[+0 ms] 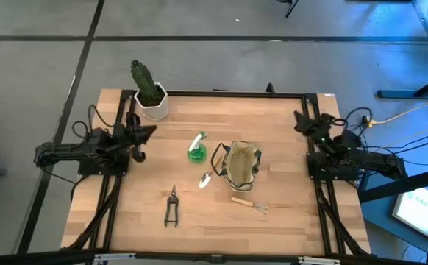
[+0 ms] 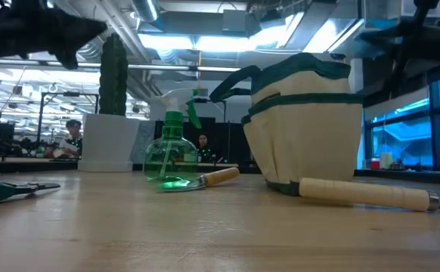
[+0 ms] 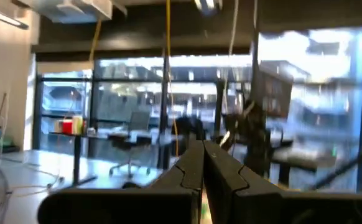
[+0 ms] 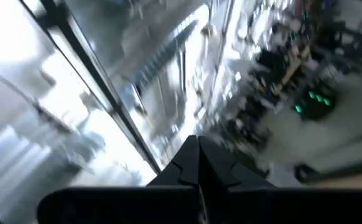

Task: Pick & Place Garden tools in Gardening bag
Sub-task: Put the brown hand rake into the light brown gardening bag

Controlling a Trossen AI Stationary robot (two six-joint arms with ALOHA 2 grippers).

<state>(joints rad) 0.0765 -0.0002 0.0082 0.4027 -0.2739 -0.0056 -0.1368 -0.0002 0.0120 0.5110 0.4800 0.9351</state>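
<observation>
The khaki gardening bag [image 1: 241, 166] stands upright on its base near the table's middle. To its left stands a green spray bottle [image 1: 196, 151] with a white nozzle. A trowel [image 1: 207, 178] lies between bottle and bag, a hand rake [image 1: 249, 205] in front of the bag, and black shears [image 1: 171, 207] toward the near edge. My left gripper [image 1: 151, 131] is shut at the table's left edge, tipped upward. My right gripper [image 1: 301, 118] is shut at the right edge, also tipped upward. Both are far from the tools.
A cactus in a white pot [image 1: 151, 96] stands at the table's far left corner, close to my left gripper. Bare wood lies along the near edge [image 1: 221, 239] and at the far right. People sit in the room beyond the table [image 2: 72, 136].
</observation>
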